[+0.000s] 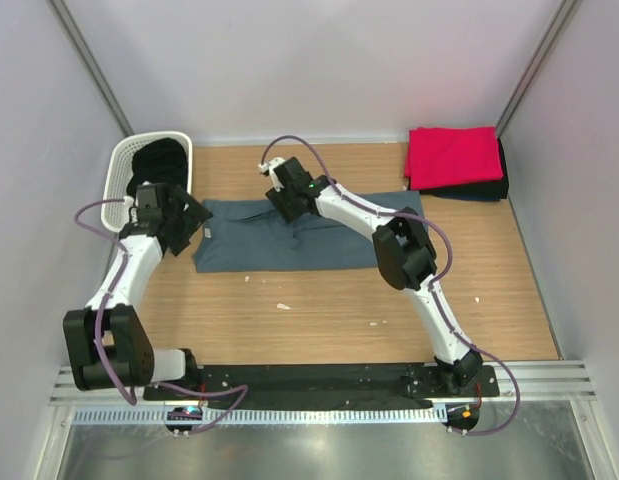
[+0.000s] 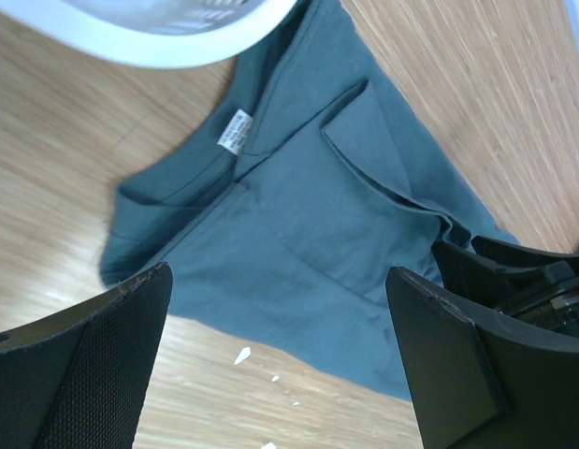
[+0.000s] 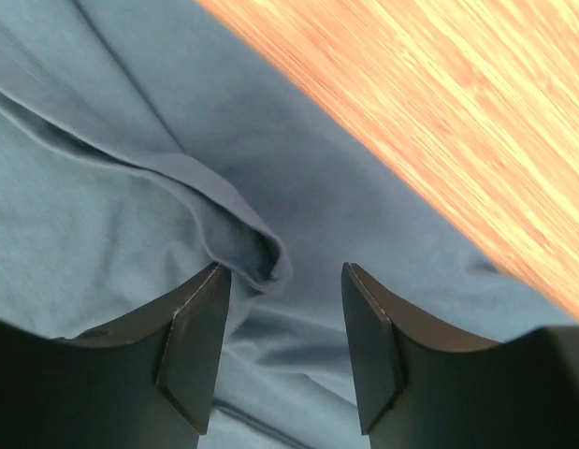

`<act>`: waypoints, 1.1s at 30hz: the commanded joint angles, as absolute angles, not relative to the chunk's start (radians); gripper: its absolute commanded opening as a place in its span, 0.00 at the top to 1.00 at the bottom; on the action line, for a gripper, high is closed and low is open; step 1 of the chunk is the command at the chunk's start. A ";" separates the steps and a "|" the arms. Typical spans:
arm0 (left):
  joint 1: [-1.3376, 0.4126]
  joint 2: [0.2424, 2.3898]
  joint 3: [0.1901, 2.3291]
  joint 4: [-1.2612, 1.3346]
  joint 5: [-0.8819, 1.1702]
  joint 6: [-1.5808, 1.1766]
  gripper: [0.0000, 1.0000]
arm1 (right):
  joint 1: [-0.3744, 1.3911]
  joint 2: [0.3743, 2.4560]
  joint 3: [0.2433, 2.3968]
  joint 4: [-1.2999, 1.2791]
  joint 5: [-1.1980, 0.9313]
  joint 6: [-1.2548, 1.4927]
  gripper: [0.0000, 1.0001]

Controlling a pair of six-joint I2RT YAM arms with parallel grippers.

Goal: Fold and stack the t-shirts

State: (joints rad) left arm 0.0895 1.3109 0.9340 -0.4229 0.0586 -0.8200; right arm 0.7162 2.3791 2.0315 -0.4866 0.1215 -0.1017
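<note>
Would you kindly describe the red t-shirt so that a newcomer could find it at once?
Look to the far right corner of the wooden table. There the red t-shirt lies folded on top of a dark shirt. It alone is bright red; that dark shirt and the blue-grey shirt spread mid-table are dull in colour.

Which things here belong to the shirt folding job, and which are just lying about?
Job:
blue-grey t-shirt
red t-shirt
dark shirts under the red one
black shirt in the basket

Lying about:
white basket
white scraps
</note>
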 commanded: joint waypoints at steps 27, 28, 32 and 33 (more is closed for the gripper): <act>-0.146 1.845 1.215 -0.215 -0.156 -1.345 0.14 | 0.549 2.046 1.724 -0.403 -0.066 0.207 0.44; -0.146 1.853 1.216 -0.215 -0.156 -1.347 0.19 | 0.549 2.049 1.726 -0.405 -0.069 0.212 0.44; -0.147 1.881 1.224 -0.198 -0.166 -1.351 0.30 | 0.548 2.049 1.714 -0.413 -0.078 0.216 0.45; -0.147 1.884 1.226 -0.192 -0.173 -1.353 0.33 | 0.548 2.046 1.709 -0.411 -0.074 0.216 0.45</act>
State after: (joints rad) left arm -0.1432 1.8744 1.1873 -0.2474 -0.1284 -1.3319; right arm 0.5495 2.0686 1.7142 -0.4484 -0.0662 0.1997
